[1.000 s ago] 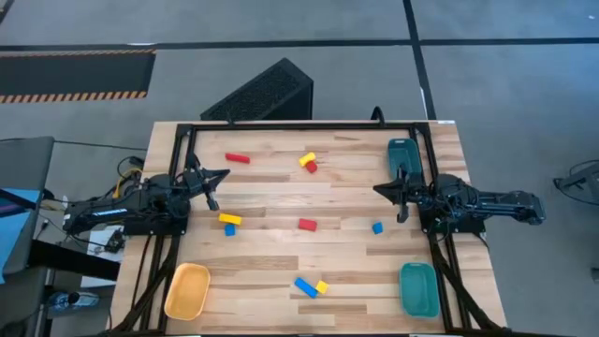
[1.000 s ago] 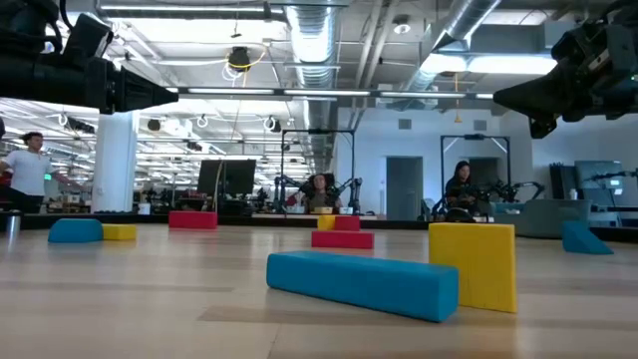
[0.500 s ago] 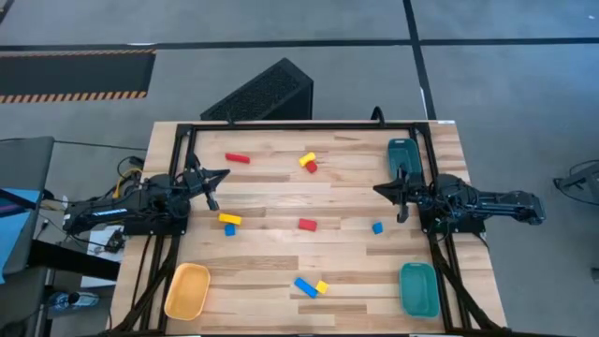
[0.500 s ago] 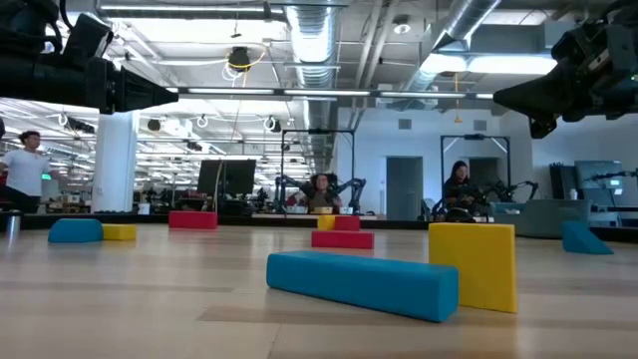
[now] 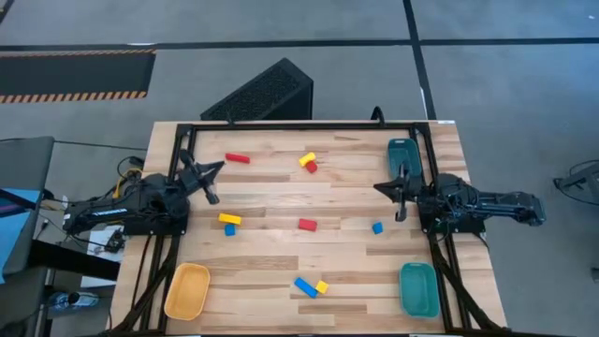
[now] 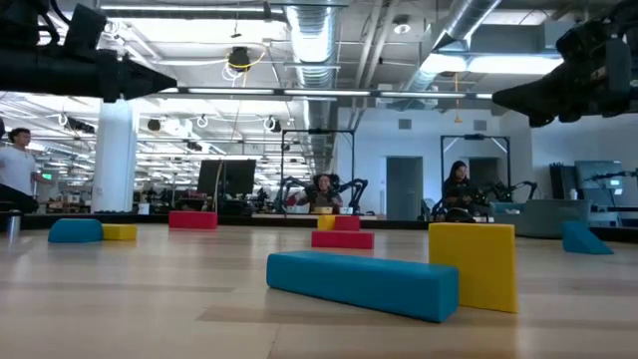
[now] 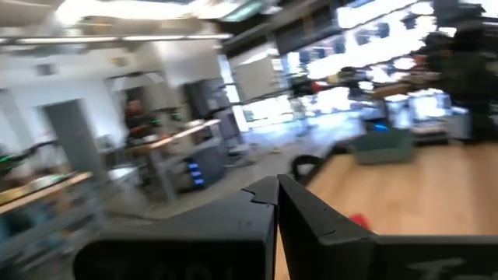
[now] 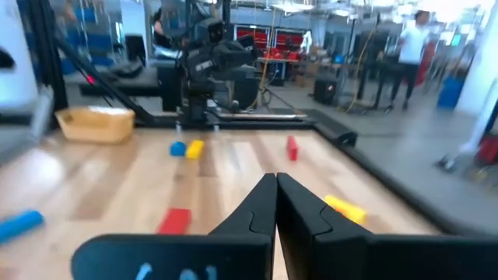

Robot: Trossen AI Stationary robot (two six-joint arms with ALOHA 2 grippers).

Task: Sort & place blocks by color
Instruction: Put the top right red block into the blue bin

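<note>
Small blocks lie apart on the wooden table. A red bar [image 5: 237, 158] sits far left, with a yellow bar [image 5: 306, 159] touching a red cube [image 5: 312, 168] at far centre. A yellow bar [image 5: 229, 219] lies next to a blue cube [image 5: 229, 229]. There is a red block [image 5: 307, 225] mid-table and a blue cube [image 5: 377, 227] to its right. Near the front, a blue bar [image 5: 305, 286] lies beside a yellow cube [image 5: 321, 286]. My left gripper [image 5: 221, 167] hovers shut at the table's left side, near the red bar. My right gripper [image 5: 377, 188] hovers shut at the right side, above the blue cube's area.
A yellow oval tray [image 5: 187, 291] sits at the near left corner. One teal tray [image 5: 418, 288] is at the near right, another teal tray [image 5: 403, 153] at the far right beside my right arm. A black frame [image 5: 281, 124] borders the table's far edge. People show in the room beyond.
My left gripper has swung toward the table's far edge, turning its shut fingers toward the red bar, and it stands a little higher in the low view. The blocks have kept still, and my right gripper has turned slightly.
</note>
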